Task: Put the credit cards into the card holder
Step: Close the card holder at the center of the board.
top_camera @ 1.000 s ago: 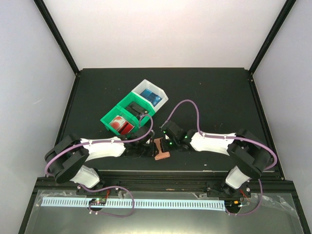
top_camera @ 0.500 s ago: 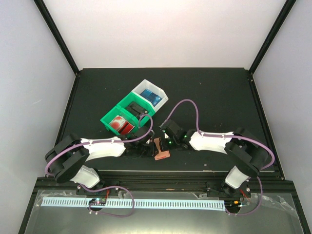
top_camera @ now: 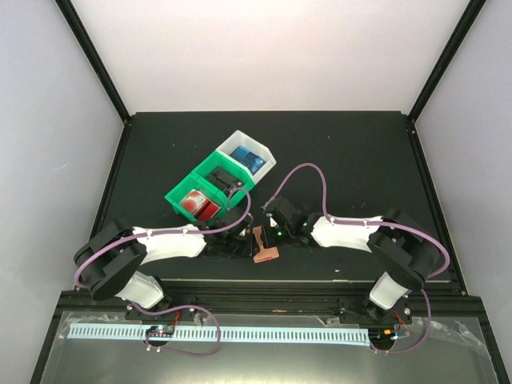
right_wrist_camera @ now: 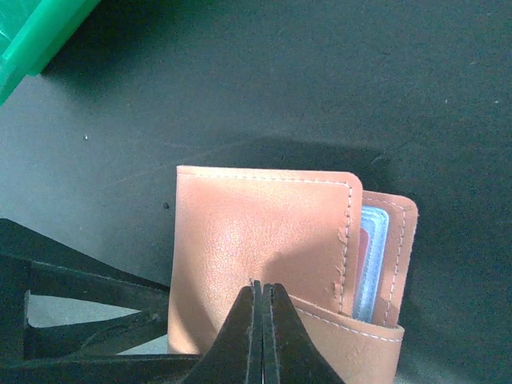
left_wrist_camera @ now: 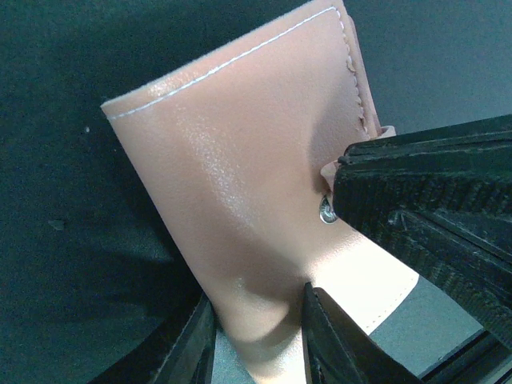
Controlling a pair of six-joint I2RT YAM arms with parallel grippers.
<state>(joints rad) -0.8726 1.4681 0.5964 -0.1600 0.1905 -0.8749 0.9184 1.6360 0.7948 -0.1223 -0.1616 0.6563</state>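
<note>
The reddish-brown card holder (top_camera: 265, 245) lies folded near the table's front edge, between both arms. My left gripper (left_wrist_camera: 258, 298) is closing on its near edge, and the leather dents between the fingers. My right gripper (right_wrist_camera: 262, 285) is shut with nothing in it, its tips pressing on the card holder's (right_wrist_camera: 256, 232) top flap. That gripper shows as a black block (left_wrist_camera: 432, 192) beside the snap in the left wrist view. A credit card (right_wrist_camera: 370, 256), pale-edged with red, sits tucked inside at the open side. More red cards (top_camera: 200, 204) lie in the green bin.
A green bin (top_camera: 186, 192) and a white bin (top_camera: 240, 142) holding something blue (top_camera: 253, 161) stand joined just behind the left gripper. A corner of the green bin (right_wrist_camera: 32, 40) shows in the right wrist view. The table's front edge is close in front of the card holder.
My right gripper has edged slightly left over the card holder. The left arm and the card holder stay where they were.
</note>
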